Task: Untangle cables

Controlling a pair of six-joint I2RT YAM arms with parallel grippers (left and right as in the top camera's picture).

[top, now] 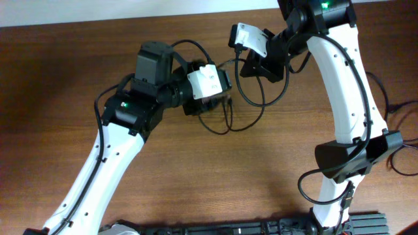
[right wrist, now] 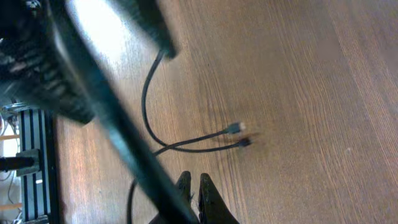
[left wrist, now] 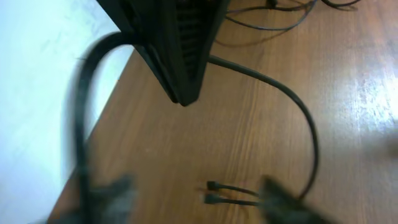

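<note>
Thin black cables hang in loose loops (top: 222, 128) over the wooden table between my two grippers. One loop (top: 261, 103) hangs under my right gripper (top: 253, 68). In the right wrist view that gripper (right wrist: 194, 186) has its fingers pressed together, and a blurred cable (right wrist: 112, 118) runs slantwise down into them. Two small plug ends (right wrist: 235, 128) rest side by side on the wood beyond. My left gripper (top: 227, 81) is just left of the right one. Its blurred fingers (left wrist: 106, 199) stand wide apart over the same two plugs (left wrist: 211, 186), holding nothing.
The table's far edge meets a white wall (top: 130, 10) close behind both grippers. Thicker black robot wires (top: 398, 114) trail at the right edge. A black rail (top: 261, 228) runs along the front. The right gripper's dark body (left wrist: 180, 50) fills the top of the left wrist view.
</note>
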